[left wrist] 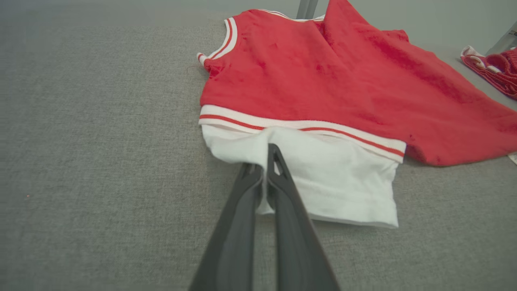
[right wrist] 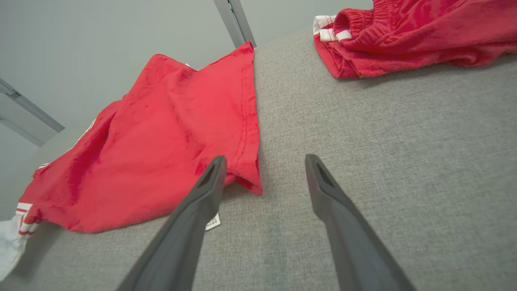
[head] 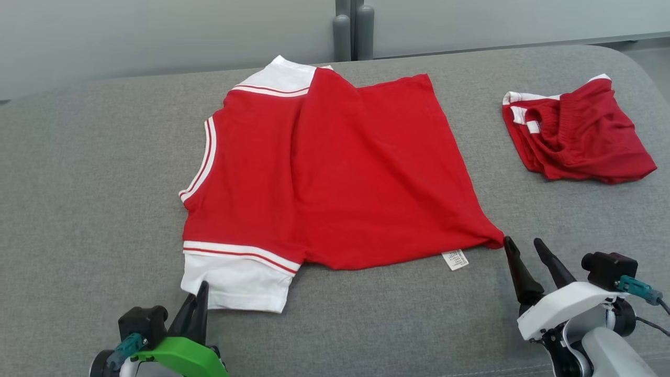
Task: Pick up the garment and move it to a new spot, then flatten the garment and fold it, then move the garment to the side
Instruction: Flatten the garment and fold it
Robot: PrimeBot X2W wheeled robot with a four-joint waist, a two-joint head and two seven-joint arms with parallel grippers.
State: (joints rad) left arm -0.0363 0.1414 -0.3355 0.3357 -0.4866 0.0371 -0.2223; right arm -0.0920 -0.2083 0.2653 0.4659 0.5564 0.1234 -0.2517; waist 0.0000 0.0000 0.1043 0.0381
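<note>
Flattening the red garment [head: 335, 173] apparently, spread in the middle of the grey surface [head: 78, 209] with a ridge across its body. Pinches the white sleeve [head: 235, 280] in the closed left gripper [head: 203, 287]; has the right gripper [head: 523, 242] wide apart and empty, just beside the hem corner [head: 494, 242]. Needs next probably a grip there, then a gentle pull apart, well away from the red shorts [head: 576, 131].

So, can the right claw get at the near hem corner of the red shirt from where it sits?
Probably yes. The right claw is open, and the hem corner lies just beside one finger on the grey surface, with nothing between them.
</note>
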